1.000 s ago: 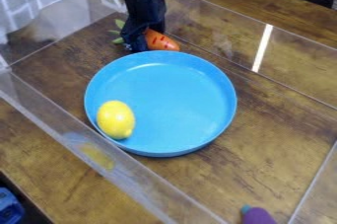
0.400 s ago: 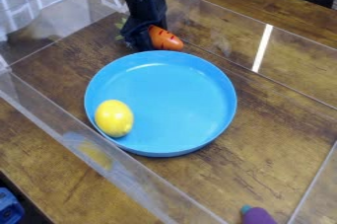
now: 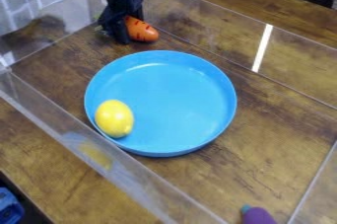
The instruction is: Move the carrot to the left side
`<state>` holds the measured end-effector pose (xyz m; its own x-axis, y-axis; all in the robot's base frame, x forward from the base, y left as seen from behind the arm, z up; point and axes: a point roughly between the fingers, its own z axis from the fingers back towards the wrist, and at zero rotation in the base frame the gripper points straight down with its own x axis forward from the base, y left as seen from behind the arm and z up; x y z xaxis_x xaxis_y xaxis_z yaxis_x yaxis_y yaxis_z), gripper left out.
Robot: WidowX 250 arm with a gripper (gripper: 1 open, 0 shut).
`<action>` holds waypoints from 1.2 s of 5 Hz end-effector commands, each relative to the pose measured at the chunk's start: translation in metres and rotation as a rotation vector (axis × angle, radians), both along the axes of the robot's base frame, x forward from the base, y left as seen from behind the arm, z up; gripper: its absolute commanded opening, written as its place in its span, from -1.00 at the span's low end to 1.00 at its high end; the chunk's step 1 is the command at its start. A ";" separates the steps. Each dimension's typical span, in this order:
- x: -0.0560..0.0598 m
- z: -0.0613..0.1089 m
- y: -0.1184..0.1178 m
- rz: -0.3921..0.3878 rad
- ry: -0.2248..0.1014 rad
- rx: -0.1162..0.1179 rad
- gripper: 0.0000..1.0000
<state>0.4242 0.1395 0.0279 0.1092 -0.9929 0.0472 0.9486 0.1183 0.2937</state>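
My hand (image 3: pixel 124 26) hung in the upper left of the frame, reaching down from the top edge, dark and pointed steeply at the tabletop (image 3: pixel 283 80). Its fingers were clamped on the carrot (image 3: pixel 140 32), which showed as a small orange shape at the right of the fingertips, low against the wood; I could not tell whether it touched the surface or was lifted just clear of it. The green top of the carrot was hidden behind my fingers or too dark to make out. Below and to the right of the carrot lay the plate (image 3: pixel 211 70), a wide blue dish filling the middle of the frame, its upper left rim near the carrot but apart from it. A lemon (image 3: pixel 114 118) sat inside the plate, against its lower left wall. A clear wall (image 3: pixel 93 149) ran across the lower left, and a white streak of glare crossed the wood at the upper right. At the bottom right edge of the frame a purple thing (image 3: pixel 258 216) peeked in, well apart from everything else, too cut off for me to say what it was.
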 end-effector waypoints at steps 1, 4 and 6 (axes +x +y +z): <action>-0.006 0.010 0.021 0.052 -0.020 0.019 -1.00; -0.037 0.011 0.043 0.140 0.003 0.035 -1.00; -0.046 0.013 0.061 0.063 -0.003 0.038 -1.00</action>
